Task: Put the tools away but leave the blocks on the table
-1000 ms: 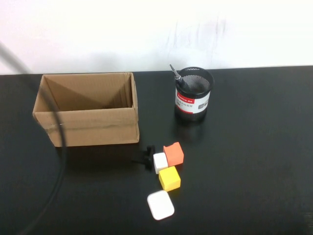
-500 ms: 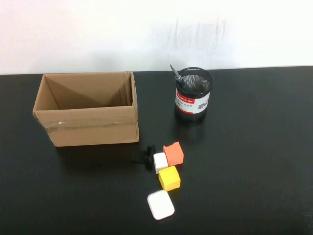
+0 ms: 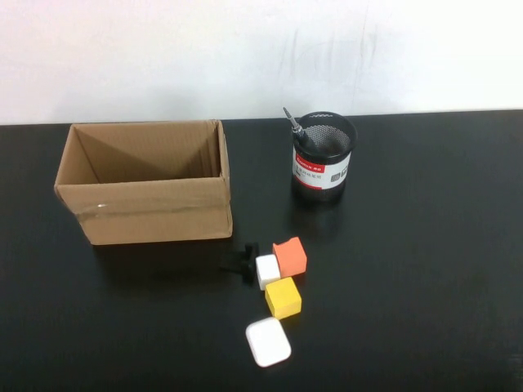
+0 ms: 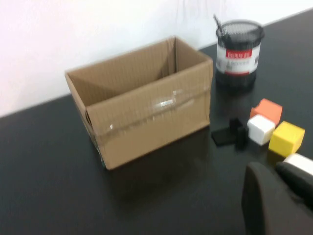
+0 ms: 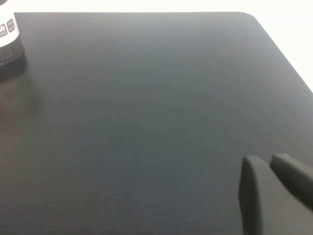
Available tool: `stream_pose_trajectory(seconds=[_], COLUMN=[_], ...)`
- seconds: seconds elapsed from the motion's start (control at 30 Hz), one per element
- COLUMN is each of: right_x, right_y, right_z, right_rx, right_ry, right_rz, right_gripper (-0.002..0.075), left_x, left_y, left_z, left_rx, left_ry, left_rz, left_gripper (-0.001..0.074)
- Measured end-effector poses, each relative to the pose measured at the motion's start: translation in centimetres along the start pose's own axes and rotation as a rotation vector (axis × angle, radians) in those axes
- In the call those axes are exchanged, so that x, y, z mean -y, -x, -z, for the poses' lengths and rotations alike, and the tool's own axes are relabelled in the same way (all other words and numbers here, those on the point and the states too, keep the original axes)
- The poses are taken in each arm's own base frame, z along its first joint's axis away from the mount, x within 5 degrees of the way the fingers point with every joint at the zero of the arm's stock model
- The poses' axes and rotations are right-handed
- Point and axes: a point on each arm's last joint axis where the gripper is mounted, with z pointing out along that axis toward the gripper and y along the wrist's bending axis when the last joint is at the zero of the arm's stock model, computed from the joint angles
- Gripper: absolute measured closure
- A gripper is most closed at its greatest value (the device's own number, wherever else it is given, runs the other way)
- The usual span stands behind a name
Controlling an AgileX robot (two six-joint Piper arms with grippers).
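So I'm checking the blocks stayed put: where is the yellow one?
High view, centre front of the table: the yellow block sits just in front of the white block and orange block, behind the white case.

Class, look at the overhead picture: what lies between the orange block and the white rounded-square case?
In the high view, the yellow block lies between the orange block and the white case.

A cardboard box (image 3: pixel 144 181) sits at the table's (image 3: pixel 425 269) left rear, a mesh pen cup (image 3: pixel 324 157) to its right holding a slim tool (image 3: pixel 292 122). In front, between them, three cubes (image 3: pixel 280 273) cluster beside a small knob (image 3: pixel 241 261), a flat case (image 3: pixel 268 341) nearest. Both grippers stay out of the overhead view.
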Motion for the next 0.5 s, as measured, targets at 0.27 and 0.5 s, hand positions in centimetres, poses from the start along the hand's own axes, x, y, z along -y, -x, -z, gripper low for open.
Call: stream_pose_trajectory(seconds=[0.27, 0.5], right_x=[0.0, 0.0], right_y=[0.0, 0.0], right_z=[0.0, 0.0], right_rx=[0.000, 0.000], right_ry=[0.000, 0.000], right_rz=[0.002, 0.004], right_gripper=[0.0732, 0.0732], left_x=[0.0, -0.1], left_y=[-0.9, -2.8], left_z=[-0.8, -2.3], left_rx=[-0.029, 0.038], left_ry=[0.001, 0.055], left_rz=[0.003, -0.013], left_gripper=[0.0732, 0.0732])
